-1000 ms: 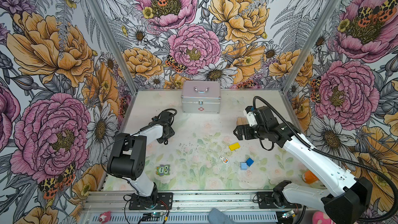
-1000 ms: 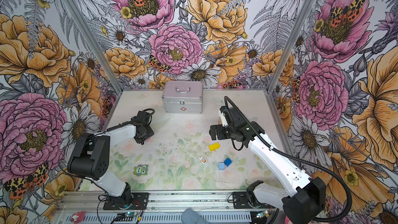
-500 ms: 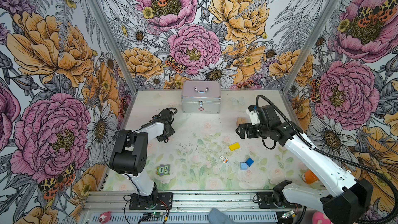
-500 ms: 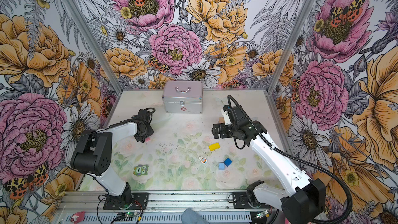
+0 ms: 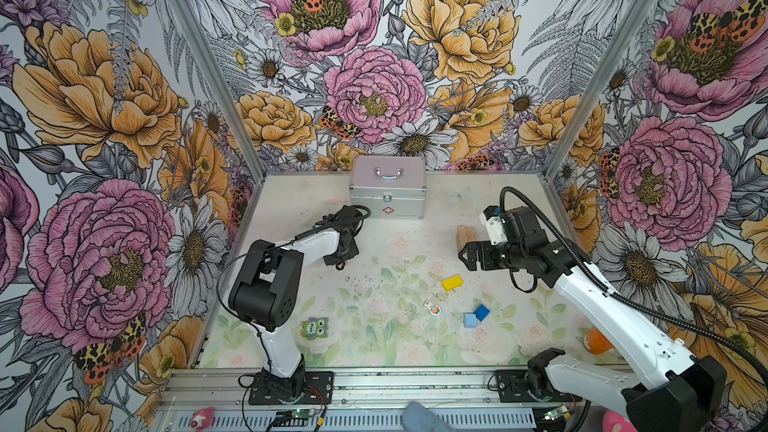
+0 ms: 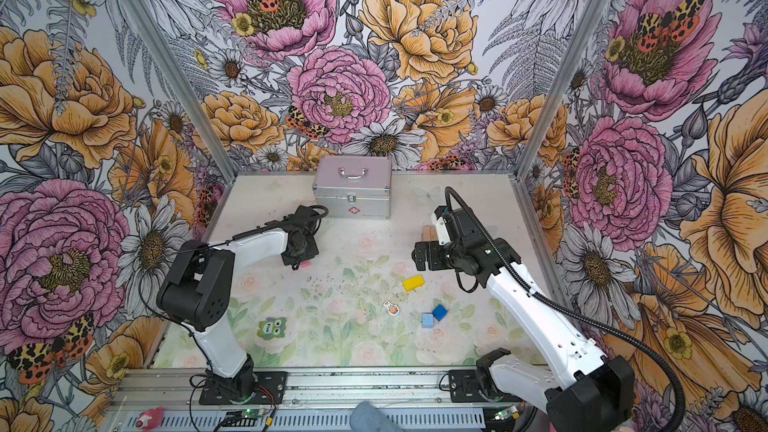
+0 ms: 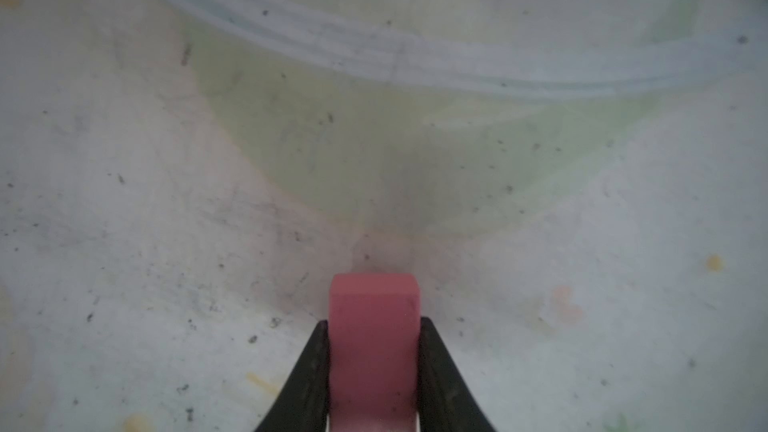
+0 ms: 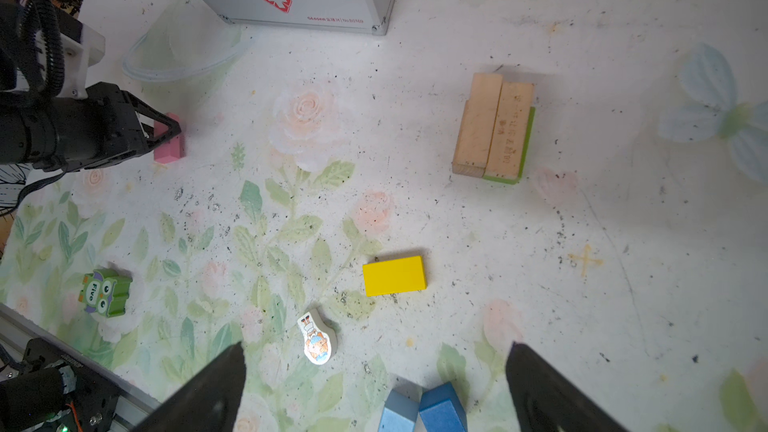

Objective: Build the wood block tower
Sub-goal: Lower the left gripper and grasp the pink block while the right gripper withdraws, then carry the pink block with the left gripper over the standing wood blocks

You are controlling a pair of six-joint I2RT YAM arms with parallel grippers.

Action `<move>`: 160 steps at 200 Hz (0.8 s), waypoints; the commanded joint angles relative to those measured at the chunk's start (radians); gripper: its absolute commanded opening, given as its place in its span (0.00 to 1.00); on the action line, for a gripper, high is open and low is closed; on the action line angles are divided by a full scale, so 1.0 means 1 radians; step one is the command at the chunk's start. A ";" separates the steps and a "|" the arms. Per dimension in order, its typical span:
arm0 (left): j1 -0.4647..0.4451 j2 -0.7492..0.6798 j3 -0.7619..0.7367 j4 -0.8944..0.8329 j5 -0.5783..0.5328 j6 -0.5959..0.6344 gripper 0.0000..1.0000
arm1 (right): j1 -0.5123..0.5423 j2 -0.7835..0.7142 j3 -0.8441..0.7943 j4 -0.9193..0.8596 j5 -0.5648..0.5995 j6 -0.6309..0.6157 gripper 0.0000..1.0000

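Your left gripper point(image 7: 373, 324) is clenched on the pink block point(image 7: 373, 301). The block sits squarely between the two black fingers point(image 7: 309, 367), one on each long side, and its end pokes out past the tips. It is low over the mat point(image 7: 166, 201), and you cannot tell whether it touches. In a top view only a pink sliver point(image 6: 305, 263) shows, at about five o'clock of the gripper head, which is at roughly nine o'clock from the middle of the mat.

Your right gripper point(image 8: 376, 347) is released, jaws wide apart with nothing between them. In both top views it hangs at about three o'clock from the mat's middle. The tan bricks point(image 5: 465, 236), two side by side on a green block point(image 8: 524, 147), lie just beside it at twelve o'clock. The yellow block point(image 5: 452, 282) lies near it at seven o'clock. The dark blue cube point(image 5: 482, 312) and light blue cube point(image 5: 470, 320) touch each other farther off at six o'clock. A small cartoon figure piece point(image 5: 434, 307) lies at nine o'clock of the cubes.
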 commanded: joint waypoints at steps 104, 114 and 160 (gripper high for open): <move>-0.280 0.203 0.443 -0.099 0.054 -0.034 0.26 | -0.048 -0.185 -0.089 -0.051 0.147 0.122 1.00; -0.294 0.227 0.487 -0.112 0.057 -0.034 0.26 | -0.059 -0.194 -0.097 -0.052 0.159 0.121 1.00; -0.344 0.308 0.653 -0.136 0.073 -0.055 0.26 | -0.134 -0.201 -0.109 -0.053 0.197 0.127 1.00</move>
